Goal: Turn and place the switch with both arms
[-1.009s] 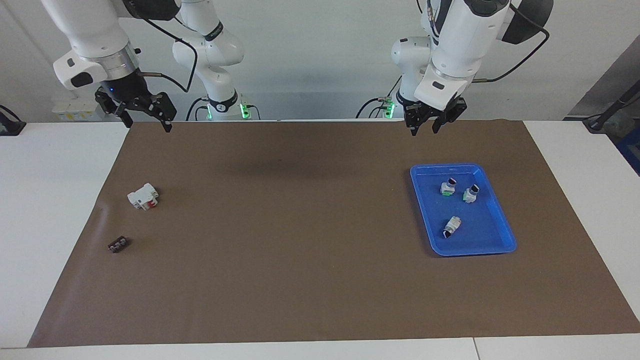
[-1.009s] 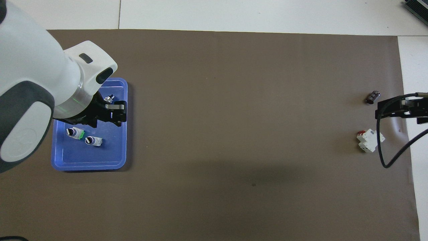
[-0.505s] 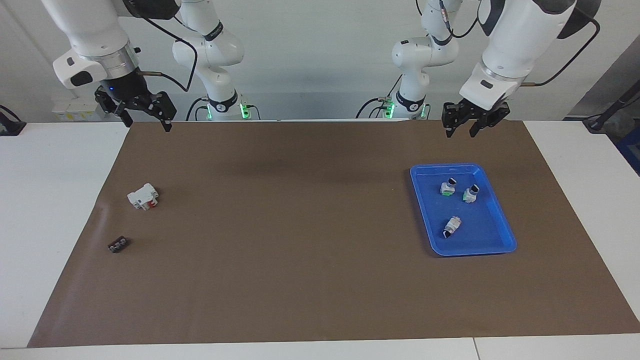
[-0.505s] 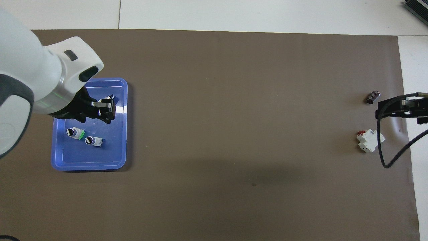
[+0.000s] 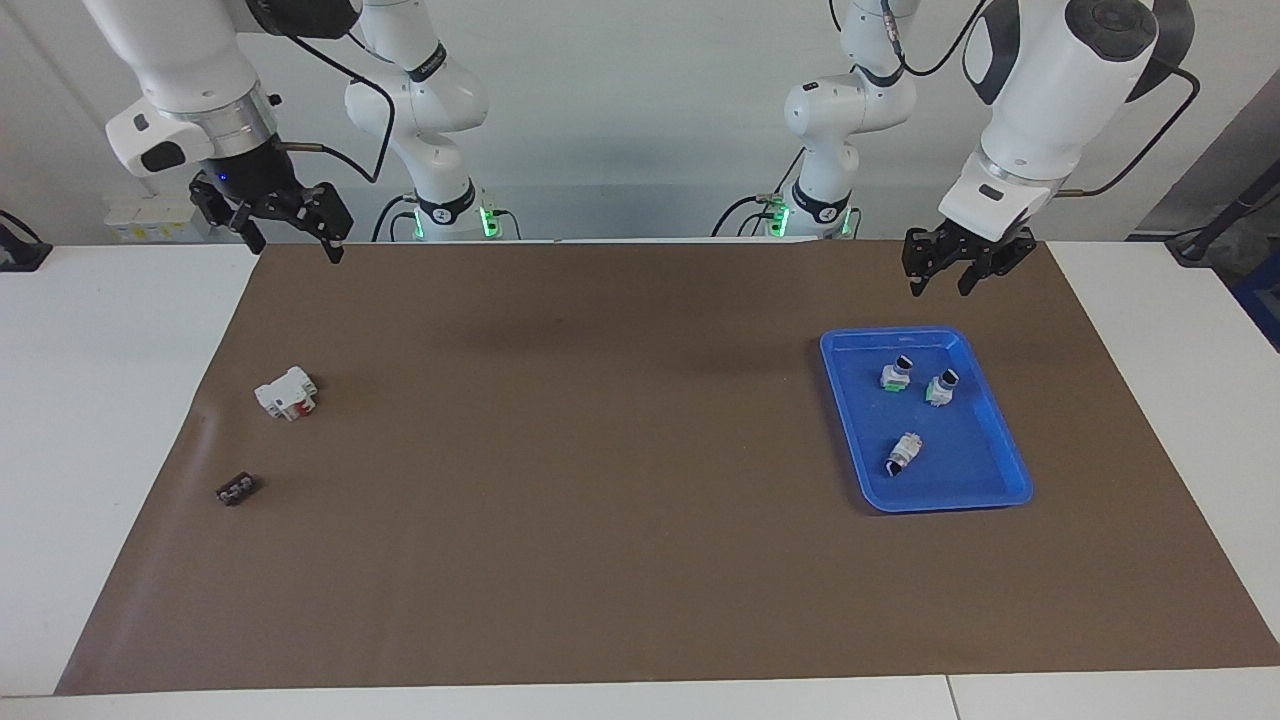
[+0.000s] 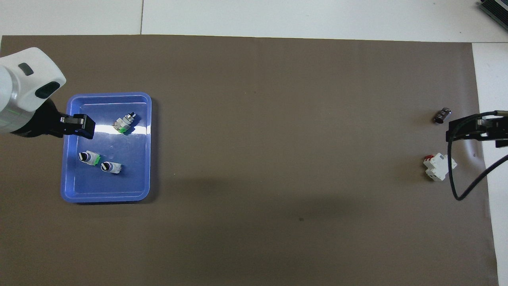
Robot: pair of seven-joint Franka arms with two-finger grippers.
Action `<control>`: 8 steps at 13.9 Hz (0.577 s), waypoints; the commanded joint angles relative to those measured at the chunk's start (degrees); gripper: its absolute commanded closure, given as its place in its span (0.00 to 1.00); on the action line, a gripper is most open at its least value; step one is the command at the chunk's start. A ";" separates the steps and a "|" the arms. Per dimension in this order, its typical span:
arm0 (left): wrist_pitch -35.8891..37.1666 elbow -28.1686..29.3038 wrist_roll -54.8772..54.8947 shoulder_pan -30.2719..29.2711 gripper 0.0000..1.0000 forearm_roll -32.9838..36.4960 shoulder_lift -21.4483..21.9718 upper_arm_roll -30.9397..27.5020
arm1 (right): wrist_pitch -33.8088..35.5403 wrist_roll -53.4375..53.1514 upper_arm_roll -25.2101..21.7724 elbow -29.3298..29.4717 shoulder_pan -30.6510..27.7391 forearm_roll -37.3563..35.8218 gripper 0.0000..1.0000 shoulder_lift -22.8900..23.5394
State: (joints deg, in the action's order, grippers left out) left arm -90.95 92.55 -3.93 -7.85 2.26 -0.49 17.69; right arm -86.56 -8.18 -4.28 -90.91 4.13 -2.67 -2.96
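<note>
Three alike switches lie in the blue tray (image 5: 1010, 440) (image 6: 75, 190), each with a white-grey body, green end and black knob. One switch (image 5: 904, 452) (image 6: 125, 122) lies alone, farthest from the robots. The other two (image 5: 896, 374) (image 5: 942, 386) (image 6: 89, 157) (image 6: 110, 167) lie side by side nearer to the robots. My left gripper (image 5: 940, 288) (image 6: 84, 128) hangs open and empty in the air, over the tray's rim toward the left arm's end of the table. The right gripper (image 5: 300, 250) (image 6: 472, 133) waits open and empty, high over the mat's edge at the right arm's end.
A white block with red parts (image 5: 288, 392) (image 6: 437, 167) and a small dark cylinder lie on the brown mat (image 5: 600, 450) toward the right arm's end. A black cable (image 6: 456, 186) loops down from the right arm.
My left gripper has swung from over the tray's middle toward the left arm's end of the table, uncovering the lone switch. The right arm and all three switches have stayed put.
</note>
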 commanded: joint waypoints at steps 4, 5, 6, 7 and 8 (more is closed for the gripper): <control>-3.36 1.67 0.24 -4.71 0.37 -1.64 1.55 0.06 | -0.81 1.23 0.33 -1.73 -0.36 -0.05 0.00 -1.43; -3.45 1.76 0.33 -4.11 0.37 -1.64 1.55 -1.33 | -0.81 1.23 0.33 -1.73 -0.36 -0.14 0.00 -1.43; -3.79 1.50 0.33 -1.58 0.37 -1.64 1.63 -5.35 | -0.81 1.23 0.33 -1.73 -0.36 -0.05 0.00 -1.43; -3.54 0.19 0.33 3.75 0.37 -1.73 1.46 -11.31 | -0.81 1.23 0.33 -1.73 -0.36 -0.05 0.00 -1.43; -3.19 -0.78 0.33 8.24 0.37 -1.73 1.20 -15.37 | -0.81 1.23 0.33 -1.73 -0.36 -0.14 0.00 -1.43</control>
State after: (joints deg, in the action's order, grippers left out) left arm -93.74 92.34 -3.76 -7.19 1.28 -0.16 9.81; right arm -86.56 -8.18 -4.28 -90.94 4.14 -2.67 -2.99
